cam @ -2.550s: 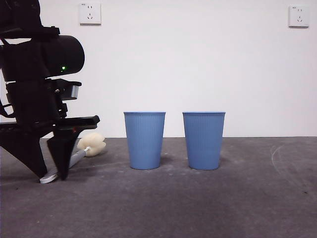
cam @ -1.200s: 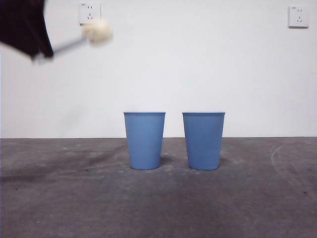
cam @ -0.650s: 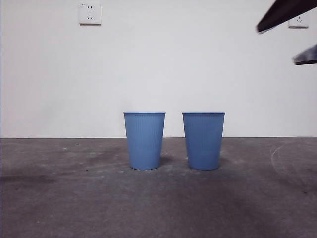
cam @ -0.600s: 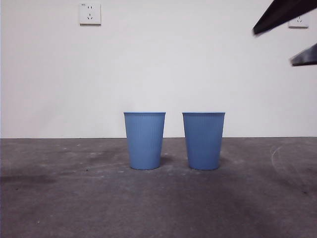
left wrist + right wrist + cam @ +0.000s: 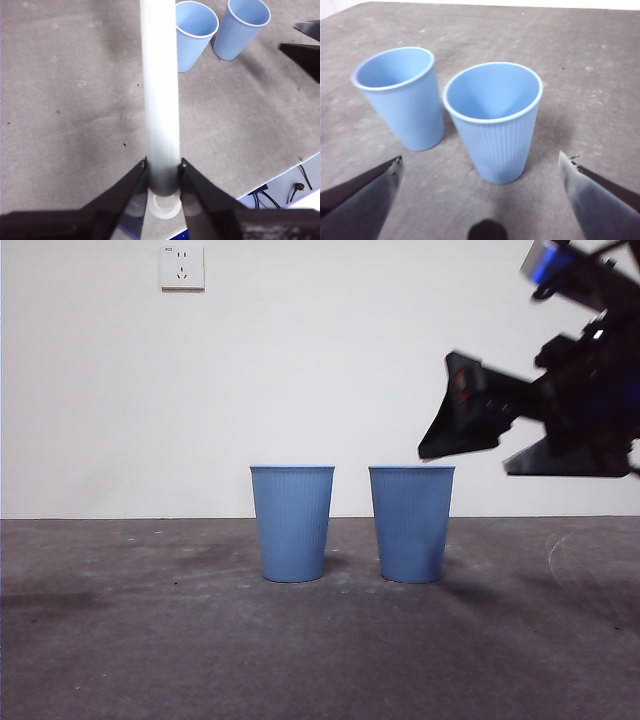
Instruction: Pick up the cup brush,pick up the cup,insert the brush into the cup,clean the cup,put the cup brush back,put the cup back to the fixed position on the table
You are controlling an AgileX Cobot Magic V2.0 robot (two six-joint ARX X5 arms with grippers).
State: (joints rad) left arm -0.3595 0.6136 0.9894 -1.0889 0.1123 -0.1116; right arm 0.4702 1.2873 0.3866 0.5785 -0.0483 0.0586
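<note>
Blue cup [image 5: 492, 120] stands upright on my counter [image 5: 150, 660], beside its twin [image 5: 400, 97]; my right gripper [image 5: 480, 175] hovers wide open above it. My left gripper [image 5: 162, 172] clamps the brush [image 5: 160, 100].

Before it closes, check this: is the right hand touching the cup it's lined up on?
Apart. In the right wrist view the right hand is spread wide, with bare table between each jaw and the cup.

narrow gap between cup [image 5: 411, 523] and second cup [image 5: 292, 523]; table [image 5: 120, 640] open around
</note>
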